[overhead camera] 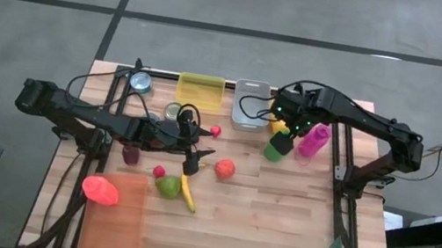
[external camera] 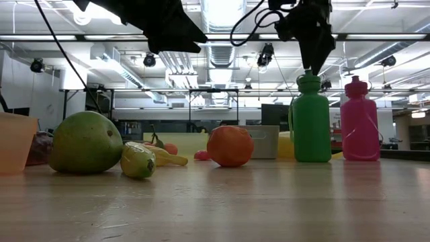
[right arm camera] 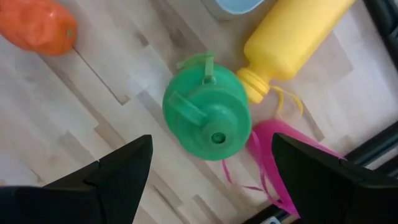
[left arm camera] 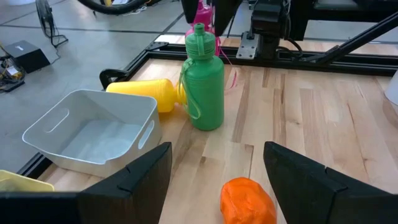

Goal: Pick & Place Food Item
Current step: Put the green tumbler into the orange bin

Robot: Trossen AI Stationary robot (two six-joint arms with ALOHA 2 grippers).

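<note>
An orange fruit [overhead camera: 224, 169] lies mid-table, with a banana [overhead camera: 188, 192] and a green fruit [overhead camera: 167, 187] nearer the front. My left gripper [overhead camera: 199, 152] hangs open above the table left of the orange fruit [left arm camera: 249, 200], which shows just beyond its fingertips [left arm camera: 217, 180]. My right gripper [overhead camera: 288, 121] points down, open, over the upright green bottle [right arm camera: 205, 115], with nothing between its fingers [right arm camera: 211, 180]. In the low view it [external camera: 312, 40] stands above the bottle's cap [external camera: 309, 75].
A pink bottle [overhead camera: 314, 141] stands right of the green one, and a yellow bottle [left arm camera: 146, 93] lies behind it. A white bin [overhead camera: 251, 104] and a yellow bin [overhead camera: 199, 91] sit at the far edge. An orange tray [overhead camera: 113, 218] with a pink-red item [overhead camera: 100, 189] lies front left.
</note>
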